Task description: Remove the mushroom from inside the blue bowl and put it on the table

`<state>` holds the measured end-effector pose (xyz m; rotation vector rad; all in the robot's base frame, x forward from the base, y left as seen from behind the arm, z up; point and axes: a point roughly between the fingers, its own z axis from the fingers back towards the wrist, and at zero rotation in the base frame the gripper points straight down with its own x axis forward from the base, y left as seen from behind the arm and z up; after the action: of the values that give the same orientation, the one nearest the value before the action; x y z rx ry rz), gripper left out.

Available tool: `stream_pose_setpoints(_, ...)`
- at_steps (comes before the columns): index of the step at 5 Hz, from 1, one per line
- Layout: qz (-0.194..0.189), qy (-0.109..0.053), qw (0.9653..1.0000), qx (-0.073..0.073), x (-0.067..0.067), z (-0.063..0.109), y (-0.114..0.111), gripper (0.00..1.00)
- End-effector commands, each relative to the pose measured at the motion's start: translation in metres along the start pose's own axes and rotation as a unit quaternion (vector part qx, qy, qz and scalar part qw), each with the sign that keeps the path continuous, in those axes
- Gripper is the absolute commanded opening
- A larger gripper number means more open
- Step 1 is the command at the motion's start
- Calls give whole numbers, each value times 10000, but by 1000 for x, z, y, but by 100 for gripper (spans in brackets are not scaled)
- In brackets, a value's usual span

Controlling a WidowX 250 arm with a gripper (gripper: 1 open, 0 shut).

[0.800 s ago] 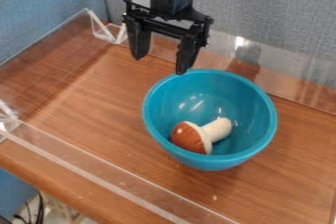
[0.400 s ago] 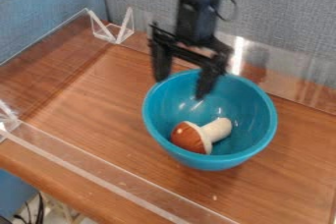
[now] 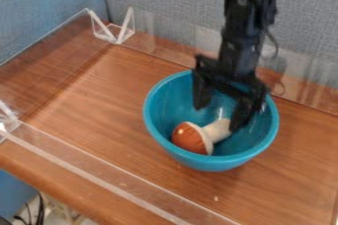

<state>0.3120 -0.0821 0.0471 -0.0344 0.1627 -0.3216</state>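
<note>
Reddish-brown wood-grain table (image 3: 93, 101) with clear acrylic walls along its edges. Round glossy turquoise plastic bowl (image 3: 165, 106) around black gripper (image 3: 227, 101), jaws spread wide, grasping nothing. Small orange-capped, cream-stemmed toy mushroom (image 3: 200, 134) on bowl floor, just below the fingertips.

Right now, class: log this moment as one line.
jaws: open, lowered inside blue bowl | mushroom: lying in bowl, not gripped | table: mushroom not placed yet
</note>
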Motion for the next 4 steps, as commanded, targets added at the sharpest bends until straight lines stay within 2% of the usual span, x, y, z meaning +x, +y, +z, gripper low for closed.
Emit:
stream_pose_setpoints(1, -33, -151, 9999, 12, 20, -3, -5, 100)
stream_pose_setpoints(2, 280, -90, 9996, -17, 24, -8, -8, 0)
stream_pose_setpoints(3, 580, -91, 9983, -58, 24, -5, -10, 0)
stream_pose_setpoints(4, 494, -59, 9988, -37, 23, -3, -11, 0)
